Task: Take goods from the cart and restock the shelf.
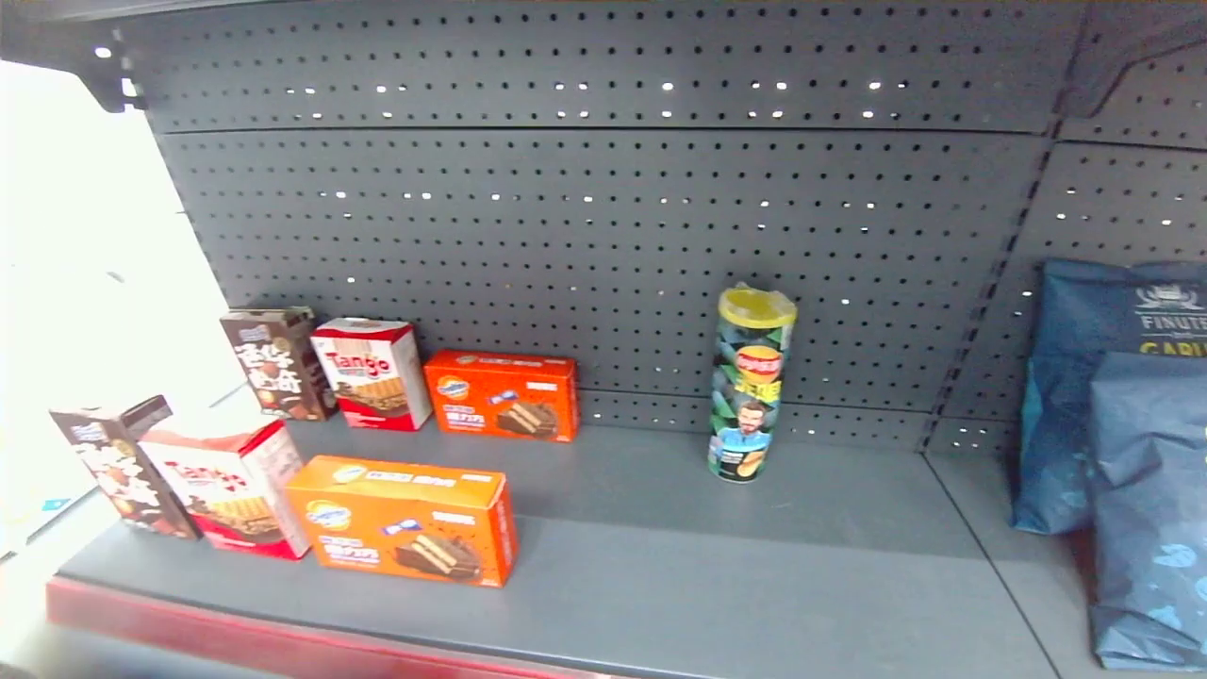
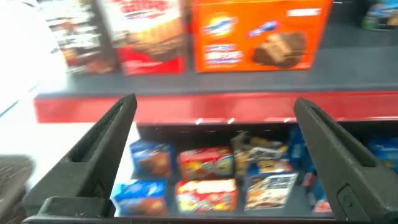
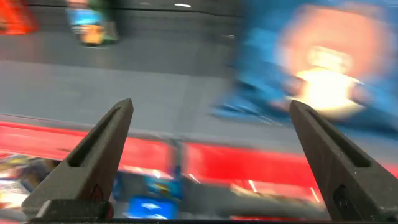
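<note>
Head view: cylindrical can (image 1: 752,387) (yellow-lidded) stands upright.

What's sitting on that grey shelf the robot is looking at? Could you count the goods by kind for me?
Brown boxes: 2
Red-and-white boxes: 2
Orange boxes: 2
Chip can: 1
Blue bags: 2
Total: 9
</note>
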